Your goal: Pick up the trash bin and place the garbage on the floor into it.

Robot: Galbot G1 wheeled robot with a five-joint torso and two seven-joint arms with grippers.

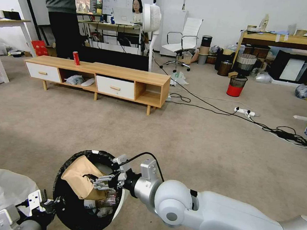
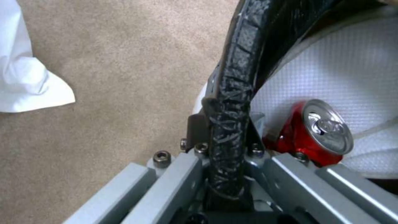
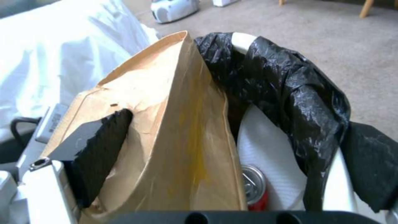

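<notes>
The small round white plastic bin lined with crinkly black bag (image 1: 85,190) hangs just above the beige-grey carpet (image 1: 200,146), low before the robot. The left gripper (image 2: 226,155) is clamped on the bin's near rim, one finger on each side of the wall. The right gripper (image 1: 101,182) is open around the flattened tan cardboard box (image 1: 80,180) over the bin's mouth. The box looks light, stiff along its creases but easily crushed; a pinch across its flat faces suits it. Its long axis tilts, lower end inside the bin beside a crushed red can (image 3: 253,186), upper end jutting past the rim away from the right gripper
</notes>
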